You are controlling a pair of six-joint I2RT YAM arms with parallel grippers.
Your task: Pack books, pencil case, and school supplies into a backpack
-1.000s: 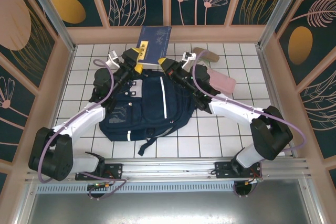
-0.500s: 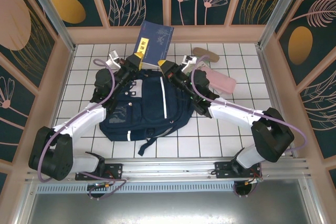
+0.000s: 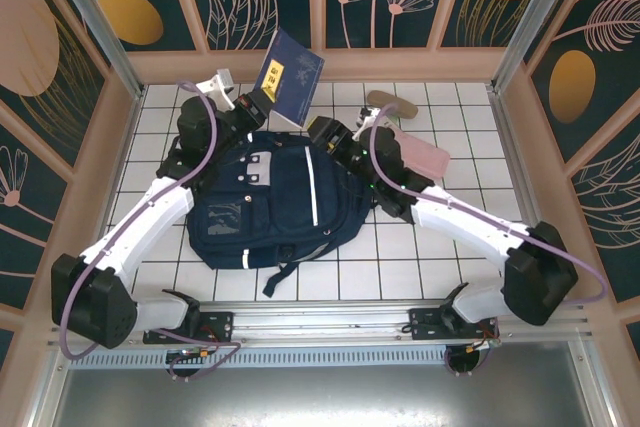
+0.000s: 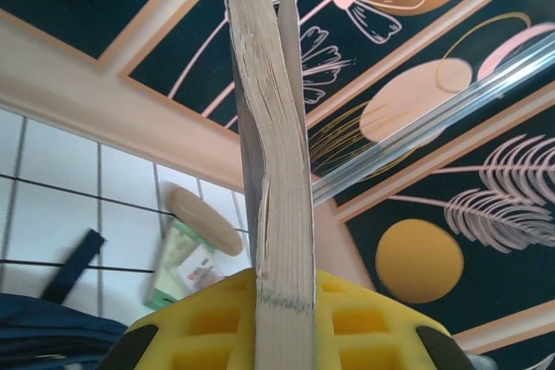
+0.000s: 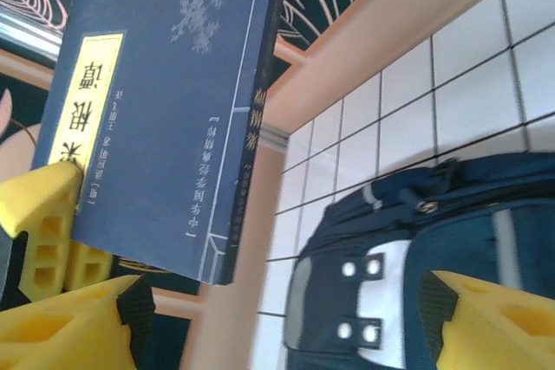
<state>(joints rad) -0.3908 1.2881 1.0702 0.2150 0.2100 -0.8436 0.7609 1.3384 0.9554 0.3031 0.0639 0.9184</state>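
Observation:
My left gripper [image 3: 260,103] is shut on the lower edge of the blue book [image 3: 294,75], which it holds tilted up in the air at the back wall, above the top of the navy backpack [image 3: 275,197]. In the left wrist view the book's page edge [image 4: 277,171] is clamped between the yellow pads [image 4: 208,327]. My right gripper [image 3: 322,130] stands open over the backpack's upper right, apart from the book [image 5: 165,101]. The pink pencil case [image 3: 420,153] lies to the right of the backpack. A tan oval piece [image 4: 205,220] and a pale green pack [image 4: 186,262] lie near the back wall.
The backpack [image 5: 451,231] lies flat in the middle of the white tiled floor [image 3: 450,257], its straps trailing toward the near edge. Wooden-framed walls [image 3: 400,65] enclose the back and both sides. The tan oval [image 3: 393,102] sits close behind the right arm.
The left gripper closed on the blue book and lifted it toward the back wall, tilting it up. The right gripper let go of the book, opened and drew back over the backpack.

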